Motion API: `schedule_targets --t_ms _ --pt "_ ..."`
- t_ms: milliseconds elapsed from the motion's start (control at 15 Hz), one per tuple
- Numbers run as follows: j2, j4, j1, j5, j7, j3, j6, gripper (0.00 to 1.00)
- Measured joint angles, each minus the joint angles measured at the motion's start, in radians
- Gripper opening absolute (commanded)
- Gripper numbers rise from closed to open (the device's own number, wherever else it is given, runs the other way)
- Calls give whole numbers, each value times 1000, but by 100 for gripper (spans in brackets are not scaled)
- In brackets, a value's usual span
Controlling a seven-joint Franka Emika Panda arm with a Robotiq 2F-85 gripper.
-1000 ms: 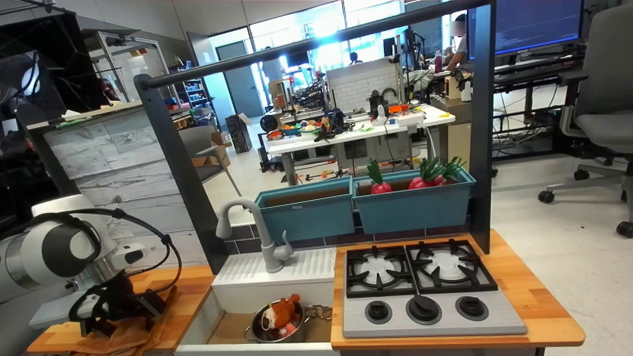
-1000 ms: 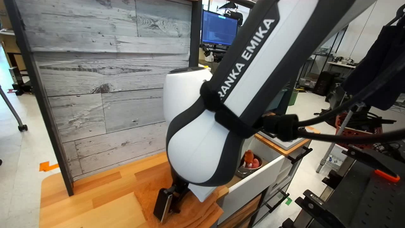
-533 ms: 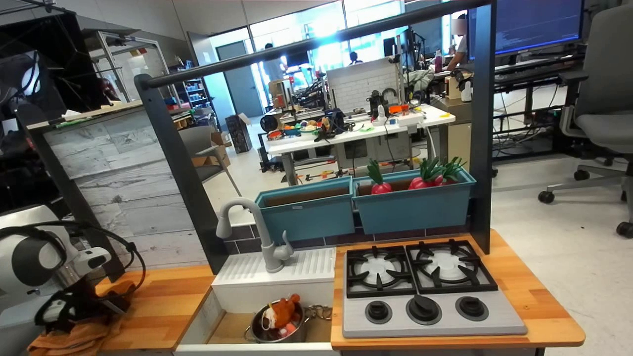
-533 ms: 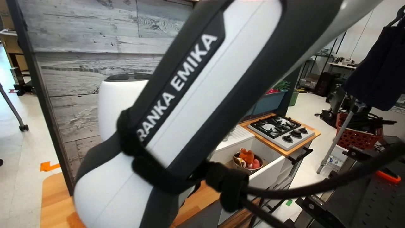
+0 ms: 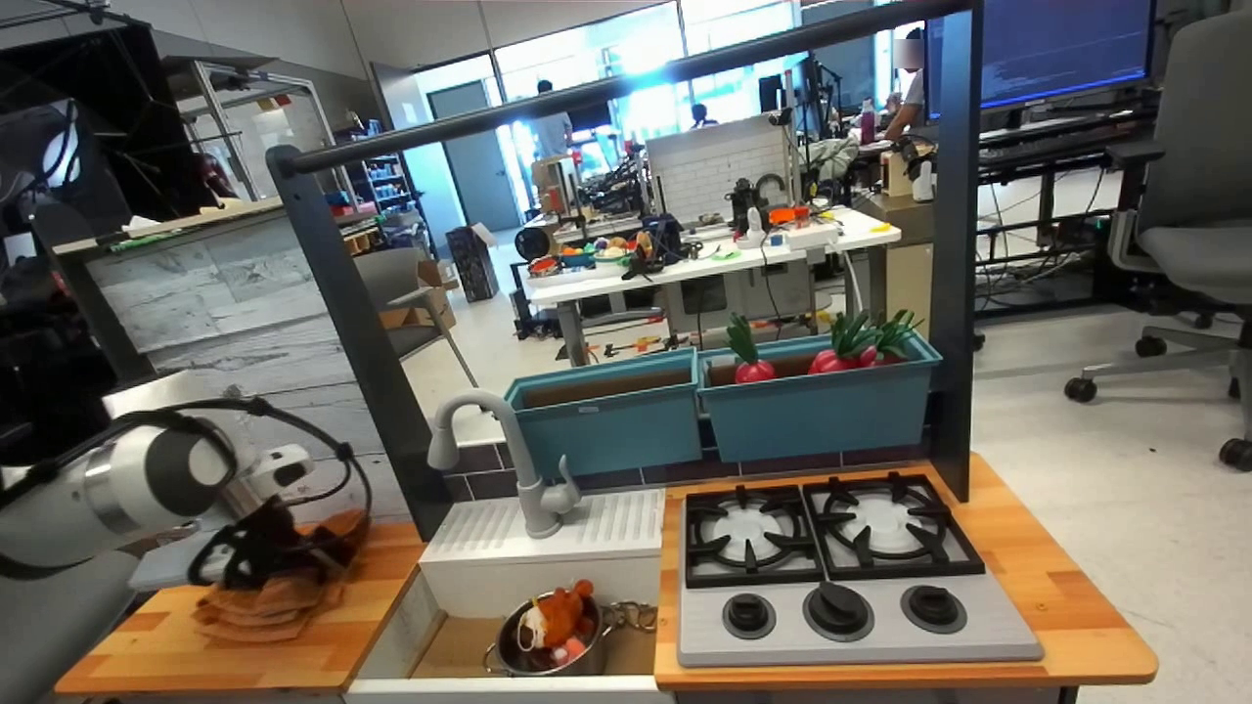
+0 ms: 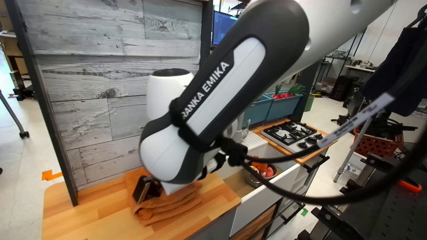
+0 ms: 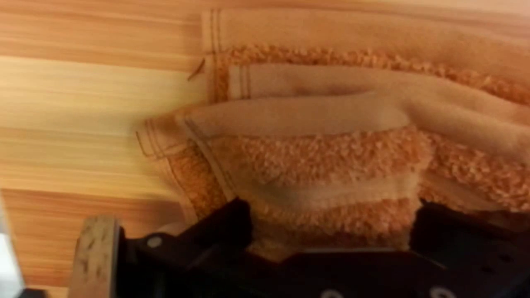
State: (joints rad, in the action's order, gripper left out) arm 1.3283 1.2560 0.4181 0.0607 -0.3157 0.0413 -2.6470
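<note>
An orange-brown terry towel (image 7: 331, 161), loosely folded in layers, lies on the wooden counter (image 7: 91, 99). In the wrist view my gripper (image 7: 331, 225) stands over it with its dark fingers (image 7: 232, 223) spread wide, and towel folds fill the gap between them. Both exterior views show the gripper (image 5: 264, 567) low on the towel (image 5: 259, 616), against or just above the counter. The gripper's black finger (image 6: 142, 190) reaches down at the towel's (image 6: 173, 206) far edge, while the wrist hides part of the cloth. Whether both fingers press on it I cannot tell.
A grey wood-look panel (image 6: 110, 76) rises behind the counter. Beside the counter is a sink (image 5: 440, 636) with a metal pot (image 5: 528, 665) holding an orange toy (image 5: 560, 616). Beyond stand a faucet (image 5: 528, 499), a stove (image 5: 861, 626) and blue planters (image 5: 606, 430).
The arm and towel slid together to the counter's outer end, then came back toward the sink side and nearer the panel. The fingers have stayed spread.
</note>
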Motion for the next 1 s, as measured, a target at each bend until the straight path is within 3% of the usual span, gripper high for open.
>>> schedule_targets --t_ms 200,333,733,1000 --pt "2 -2 -71 -9 -5 19 9 100" --pt "2 -4 -73 -5 14 5 19 100" --pt "-1 5 36 12 136 -130 18 100" --pt "-12 24 108 15 144 -140 38 100"
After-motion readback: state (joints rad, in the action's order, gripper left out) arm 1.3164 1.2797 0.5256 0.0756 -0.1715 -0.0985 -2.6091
